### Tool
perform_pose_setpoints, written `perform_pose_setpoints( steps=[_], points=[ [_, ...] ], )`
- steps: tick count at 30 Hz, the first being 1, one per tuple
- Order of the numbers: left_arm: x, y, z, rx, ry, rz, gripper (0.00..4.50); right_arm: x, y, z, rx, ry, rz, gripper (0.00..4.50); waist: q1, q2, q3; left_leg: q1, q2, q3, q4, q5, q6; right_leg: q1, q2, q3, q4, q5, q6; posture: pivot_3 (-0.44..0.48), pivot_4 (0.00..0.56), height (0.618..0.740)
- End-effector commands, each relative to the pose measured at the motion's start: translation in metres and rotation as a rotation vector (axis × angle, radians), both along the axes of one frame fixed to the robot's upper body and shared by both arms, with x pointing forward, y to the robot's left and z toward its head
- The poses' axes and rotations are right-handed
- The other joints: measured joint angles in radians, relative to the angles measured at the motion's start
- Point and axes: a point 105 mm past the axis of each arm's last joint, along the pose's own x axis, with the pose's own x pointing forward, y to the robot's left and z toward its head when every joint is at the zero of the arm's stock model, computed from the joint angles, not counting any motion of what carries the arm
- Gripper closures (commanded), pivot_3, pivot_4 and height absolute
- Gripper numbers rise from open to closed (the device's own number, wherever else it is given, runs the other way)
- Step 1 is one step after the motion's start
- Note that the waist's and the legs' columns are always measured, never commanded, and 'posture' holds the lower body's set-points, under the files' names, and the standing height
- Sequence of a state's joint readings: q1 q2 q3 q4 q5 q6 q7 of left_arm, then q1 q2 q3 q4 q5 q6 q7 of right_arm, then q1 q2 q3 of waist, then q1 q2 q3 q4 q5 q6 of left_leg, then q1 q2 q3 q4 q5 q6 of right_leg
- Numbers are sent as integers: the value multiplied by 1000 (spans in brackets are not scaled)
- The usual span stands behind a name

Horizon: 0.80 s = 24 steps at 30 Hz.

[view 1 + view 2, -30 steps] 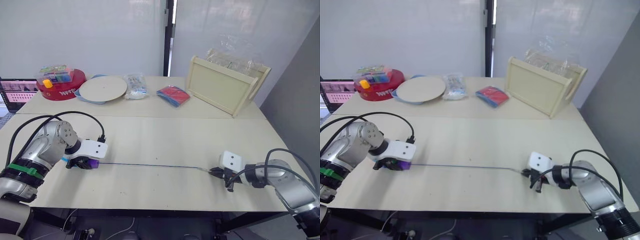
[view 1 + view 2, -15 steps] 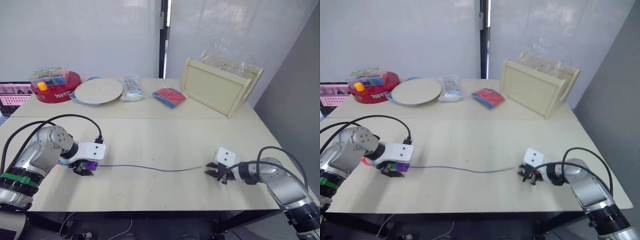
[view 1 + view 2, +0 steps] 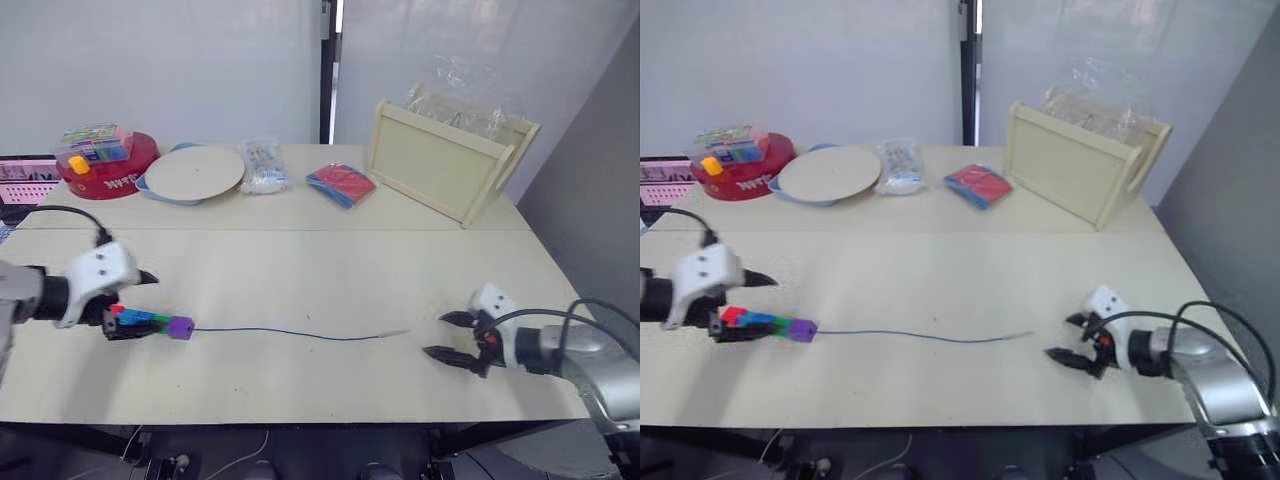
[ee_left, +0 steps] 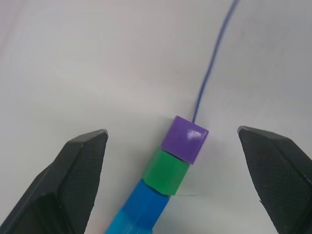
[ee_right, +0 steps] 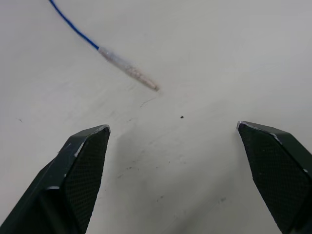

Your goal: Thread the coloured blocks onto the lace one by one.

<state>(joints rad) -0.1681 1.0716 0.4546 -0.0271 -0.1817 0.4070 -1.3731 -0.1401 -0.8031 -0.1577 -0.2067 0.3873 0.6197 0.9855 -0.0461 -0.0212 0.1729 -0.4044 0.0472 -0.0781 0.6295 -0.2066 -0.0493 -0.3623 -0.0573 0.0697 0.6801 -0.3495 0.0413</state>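
Observation:
A short row of coloured blocks (image 3: 148,322) lies strung on the lace at the table's left: red, blue, green, then purple (image 4: 185,138) at the end. The thin blue lace (image 3: 300,333) runs right from the purple block across the table. Its pale stiff tip (image 5: 129,73) rests flat. My left gripper (image 3: 140,305) is open, its fingers wide on either side of the block row without touching it. My right gripper (image 3: 437,335) is open too, a little way right of the lace tip, with nothing between its fingers.
At the back stand a red round tub (image 3: 95,172) with a clear box on it, a pale plate (image 3: 195,172), a plastic bag (image 3: 262,165), a red and blue packet (image 3: 343,185) and a tilted wooden tray (image 3: 450,165). A laptop screen (image 3: 25,180) sits far left.
Both grippers have opened and let go. The lace, taut before, now lies slack on the table. Each arm has drawn back a little, uncovering more of the block row.

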Motion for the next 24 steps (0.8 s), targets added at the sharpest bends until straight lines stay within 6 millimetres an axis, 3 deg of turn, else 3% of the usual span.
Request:
perform_pose_setpoints(
  steps=[1, 4, 9, 17, 24],
  points=[
    [-29, 31, 3, -185, -56, 175, 0, -1, -13, 17, 95, -80, -114, 26, -9, 1, 0, 1, 0, 1, -1, 0, 0, 0, 0, 1, 0, 0, 0, 0, 150, 740],
    [-47, 54, -7, -267, -82, 308, 0, -4, -22, 14, 135, -92, -170, 26, -2, 0, 1, 1, 0, 1, -1, 0, 0, 0, 0, 0, 1, 0, -1, 0, 150, 740],
    [-78, 87, -49, -315, -41, 460, 0, -13, -43, -4, 122, -99, -244, 26, 10, 0, 1, 3, -1, 1, -1, 0, 0, 2, -2, 0, -1, 0, -1, 0, 150, 740],
    [-87, 94, -86, -413, -26, 552, 0, -38, -69, -32, 146, -44, -284, 26, 12, -3, 0, 7, -1, 1, -2, 0, -1, 6, -2, 0, -2, 0, -1, 0, 150, 740],
    [-84, 92, -93, -433, -44, 567, 0, -35, -73, -40, 151, -38, -287, 26, 1, -4, 0, 9, 0, 1, -3, 0, -1, 8, -1, 0, -2, 0, -2, 0, 150, 740]
  ],
)
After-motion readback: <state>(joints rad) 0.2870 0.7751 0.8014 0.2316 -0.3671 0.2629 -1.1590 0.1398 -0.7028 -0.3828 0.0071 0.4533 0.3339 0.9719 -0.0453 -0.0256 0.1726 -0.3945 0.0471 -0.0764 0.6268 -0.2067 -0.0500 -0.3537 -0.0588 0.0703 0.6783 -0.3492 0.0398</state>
